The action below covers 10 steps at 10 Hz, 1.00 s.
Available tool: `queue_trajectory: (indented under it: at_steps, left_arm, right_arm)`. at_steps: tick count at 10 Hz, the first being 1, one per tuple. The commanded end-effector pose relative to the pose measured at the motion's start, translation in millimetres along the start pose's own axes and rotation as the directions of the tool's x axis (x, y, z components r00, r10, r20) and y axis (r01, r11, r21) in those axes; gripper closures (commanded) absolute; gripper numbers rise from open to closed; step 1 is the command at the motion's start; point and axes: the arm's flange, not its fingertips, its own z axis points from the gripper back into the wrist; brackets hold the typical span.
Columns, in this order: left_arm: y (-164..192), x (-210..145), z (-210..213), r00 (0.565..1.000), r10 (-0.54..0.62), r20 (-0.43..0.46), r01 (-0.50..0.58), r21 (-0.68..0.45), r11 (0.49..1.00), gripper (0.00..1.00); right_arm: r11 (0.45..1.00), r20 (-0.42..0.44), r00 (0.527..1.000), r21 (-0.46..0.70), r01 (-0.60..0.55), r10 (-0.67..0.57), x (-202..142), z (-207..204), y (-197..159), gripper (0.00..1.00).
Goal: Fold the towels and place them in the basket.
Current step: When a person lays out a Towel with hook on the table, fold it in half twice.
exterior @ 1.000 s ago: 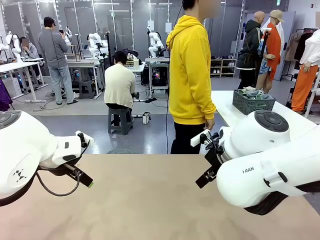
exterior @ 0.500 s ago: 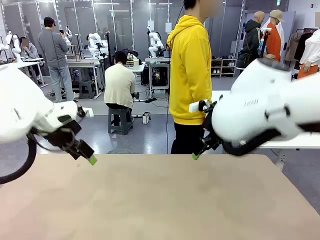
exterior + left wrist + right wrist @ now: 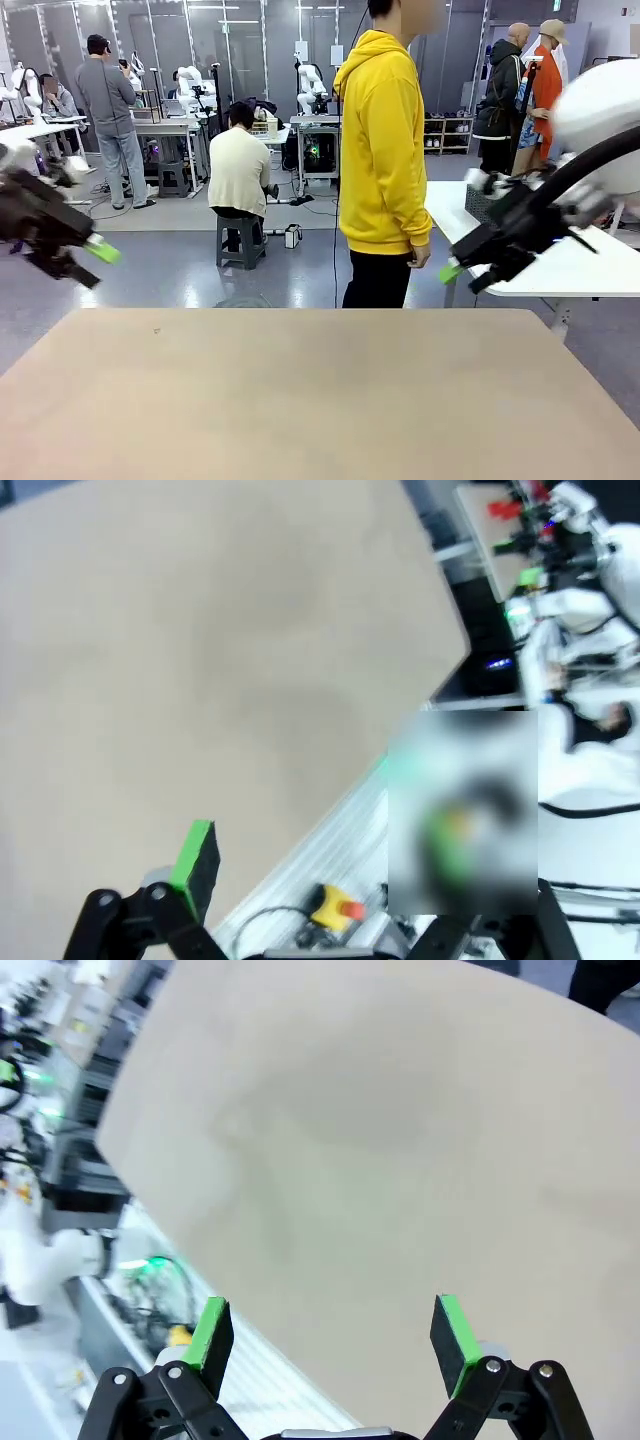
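The tan table [image 3: 300, 390] lies bare in front of me, and the towels are out of view. My left gripper [image 3: 92, 263] hangs open in the air past the table's left edge, nothing between its fingers. My right gripper [image 3: 463, 278] is open too, raised off the table's far right corner. It covers most of the basket; what looks like a dark corner of it [image 3: 476, 207] shows on the white side table [image 3: 450, 215]. In the right wrist view the right gripper [image 3: 330, 1335] spreads both green pads over bare tabletop. In the left wrist view one green pad [image 3: 198, 852] shows.
A person in a yellow hoodie [image 3: 383, 150] stands at the table's far edge, arms down. The white side table sits behind on the right. Other people and workbenches are far off in the room. A yellow-and-red button box [image 3: 335, 908] sits below the table edge.
Both arms have lifted off the table's middle and swung outward, the left one to the left edge, the right one up and to the right. Both grippers stayed open.
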Motion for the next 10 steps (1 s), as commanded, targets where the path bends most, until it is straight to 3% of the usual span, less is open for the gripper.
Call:
queue_trajectory:
  at_steps: [1,3,5,7,10]
  left_arm:
    - [26,-24,43,0.993,0.109,0.051,-0.1,-0.151,0.983,0.0]
    - [51,-64,80,0.981,0.154,0.117,-0.117,-0.272,0.955,0.0]
    - [79,-108,108,0.966,0.198,0.168,-0.123,-0.375,0.919,0.0]
    - [98,-142,129,0.934,0.239,0.265,-0.108,-0.428,0.897,0.0]
    - [106,-166,145,0.901,0.263,0.344,-0.1,-0.425,0.9,0.0]
  right_arm:
    - [0.975,0.09,0.984,0.175,0.137,-0.154,-24,44,-48,0.0]
    - [0.919,0.187,0.951,0.355,0.17,-0.248,-64,89,-89,0.0]
    - [0.877,0.293,0.907,0.458,0.146,-0.304,-105,132,-121,0.0]
    - [0.853,0.355,0.866,0.502,0.141,-0.353,-134,158,-140,0.0]
    - [0.847,0.341,0.855,0.497,0.188,-0.39,-150,160,-156,0.0]
